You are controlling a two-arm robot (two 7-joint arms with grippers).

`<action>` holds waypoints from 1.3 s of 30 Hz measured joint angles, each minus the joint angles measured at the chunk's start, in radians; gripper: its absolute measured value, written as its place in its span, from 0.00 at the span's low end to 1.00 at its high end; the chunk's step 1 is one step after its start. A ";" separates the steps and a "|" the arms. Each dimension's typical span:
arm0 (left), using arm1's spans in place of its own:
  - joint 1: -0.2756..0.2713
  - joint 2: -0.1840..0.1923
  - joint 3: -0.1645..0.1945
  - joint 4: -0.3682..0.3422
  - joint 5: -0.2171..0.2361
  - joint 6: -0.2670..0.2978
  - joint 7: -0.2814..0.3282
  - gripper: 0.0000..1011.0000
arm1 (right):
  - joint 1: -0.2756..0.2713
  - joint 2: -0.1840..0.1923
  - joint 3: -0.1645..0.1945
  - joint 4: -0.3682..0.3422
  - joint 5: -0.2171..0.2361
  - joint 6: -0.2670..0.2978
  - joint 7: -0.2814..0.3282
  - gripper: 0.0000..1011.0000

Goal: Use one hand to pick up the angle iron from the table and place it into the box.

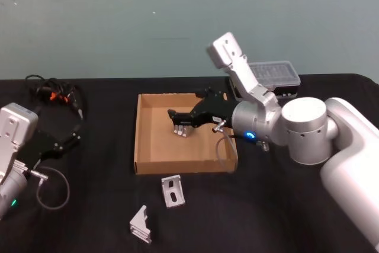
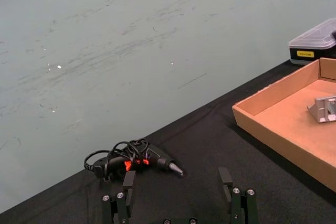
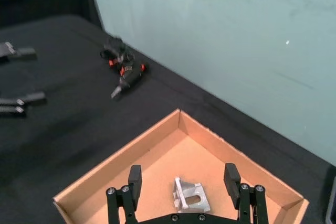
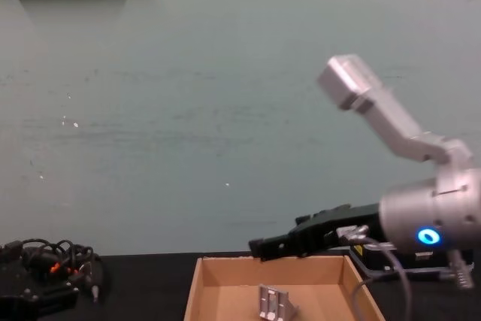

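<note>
One angle iron (image 1: 180, 131) lies inside the box (image 1: 137, 140), towards its far side. The right gripper (image 1: 175, 118) hangs just above it, fingers spread, holding nothing, so that drop looks done. A second angle iron (image 1: 173, 191) and a third angle iron (image 1: 140, 224) lie on the table (image 1: 89, 205) nearby, possibly next. The left gripper (image 2: 177, 179) is parked on the left, fingers apart.

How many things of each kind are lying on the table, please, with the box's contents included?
Tan cardboard box: 1
Silver metal angle irons: 3
Black plastic case with clear lid: 1
Black hot glue gun with cable: 1
Total: 6
</note>
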 joint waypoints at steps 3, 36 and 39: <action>0.000 0.000 0.000 0.000 0.000 0.000 0.000 0.99 | -0.035 0.020 0.027 -0.054 0.020 -0.005 0.009 0.99; 0.000 0.000 0.000 0.000 0.000 0.000 0.000 0.99 | -0.276 0.239 -0.065 -0.316 0.082 -0.137 0.178 0.99; 0.000 0.000 0.000 0.000 0.000 0.000 0.000 0.99 | -0.271 0.235 -0.072 -0.310 0.079 -0.130 0.173 0.99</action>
